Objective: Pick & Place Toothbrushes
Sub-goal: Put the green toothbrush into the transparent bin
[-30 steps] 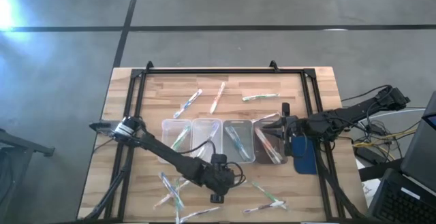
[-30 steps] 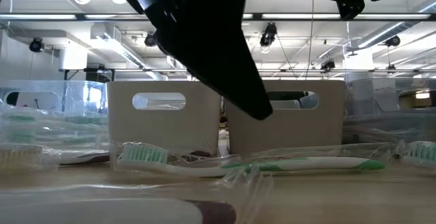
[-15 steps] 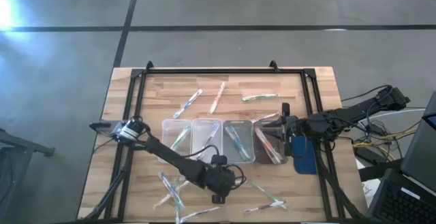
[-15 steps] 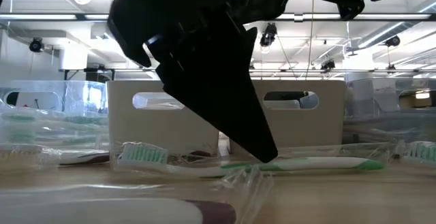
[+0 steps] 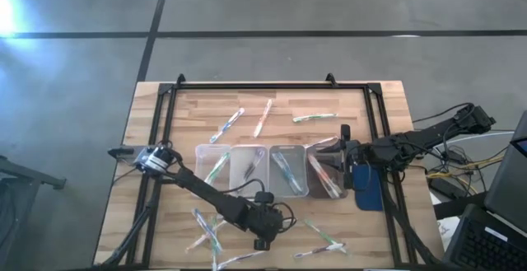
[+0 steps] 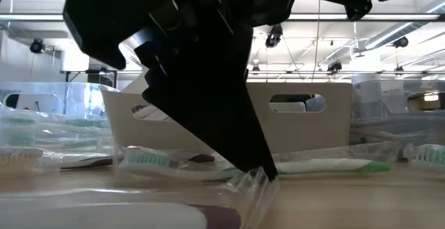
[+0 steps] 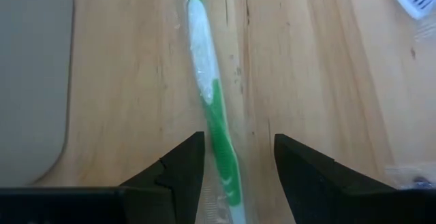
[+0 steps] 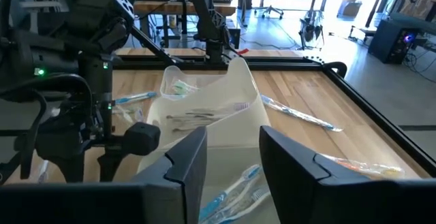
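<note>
Overhead camera looks straight down on my table (image 5: 387, 106). Low camera sits level at tabletop. Wrist cameras look close past my fingers; all share the trays (image 5: 268, 170).

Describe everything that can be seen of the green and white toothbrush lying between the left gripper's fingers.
The green and white toothbrush is a slim plastic stick, white along the upper handle and green toward the lower end, sealed in clear wrapping. It lies flat on the wooden table, beside the rounded corner of a grey tray. The open left gripper straddles its green end, one dark finger on each side. Whether the fingers touch it cannot be told.
</note>
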### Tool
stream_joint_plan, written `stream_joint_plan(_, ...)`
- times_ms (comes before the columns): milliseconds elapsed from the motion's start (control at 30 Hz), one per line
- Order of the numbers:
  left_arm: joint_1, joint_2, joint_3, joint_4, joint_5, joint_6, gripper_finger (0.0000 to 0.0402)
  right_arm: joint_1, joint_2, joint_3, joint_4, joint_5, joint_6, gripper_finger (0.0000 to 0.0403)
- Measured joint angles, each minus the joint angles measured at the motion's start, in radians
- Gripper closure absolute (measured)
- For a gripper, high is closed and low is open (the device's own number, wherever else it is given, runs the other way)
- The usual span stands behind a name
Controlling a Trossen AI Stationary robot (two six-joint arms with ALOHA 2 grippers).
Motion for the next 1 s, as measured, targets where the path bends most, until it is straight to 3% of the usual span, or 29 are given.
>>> stream_joint_plan(367,0.000,-0.021,0.003,-0.036,0.022,0.015,0.0220,0.000,0.000,0.000,0.000,0.000,0.000,0.0252)
stream_joint_plan(667,0.000,-0.055,0.058,-0.154,-0.043,0.049,0.0220,-0.001,0.000,0.000,0.003,0.000,0.004,0.0240)
stream_joint_plan(1000,-0.002,-0.058,0.080,-0.149,-0.045,0.042,0.0220,-0.001,0.000,0.000,0.002,0.000,0.007,0.0227)
